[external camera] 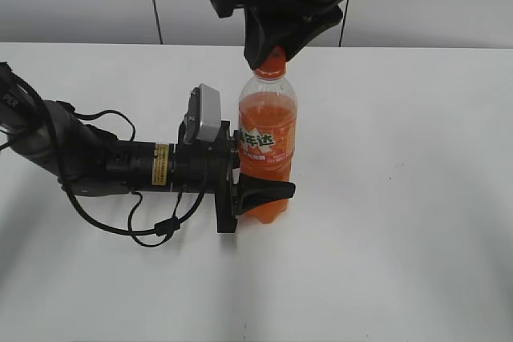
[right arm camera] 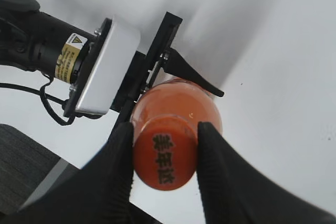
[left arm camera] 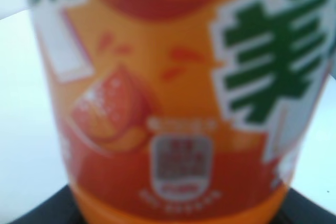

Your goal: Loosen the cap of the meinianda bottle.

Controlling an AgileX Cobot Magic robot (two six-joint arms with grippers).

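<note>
right gripper (right arm camera: 164,153) clamping cap (right arm camera: 164,161), left gripper (external camera: 260,190) gripping meinianda bottle (external camera: 267,138)

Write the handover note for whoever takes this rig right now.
Left end effector: shut on the meinianda bottle near its base, holding it upright on the table.
Right end effector: reaching down from above, fingers on both sides of the cap.
Done: bottle braced, cap gripped.
Left: twist the cap loose; the pictures do not show whether it has turned.
</note>
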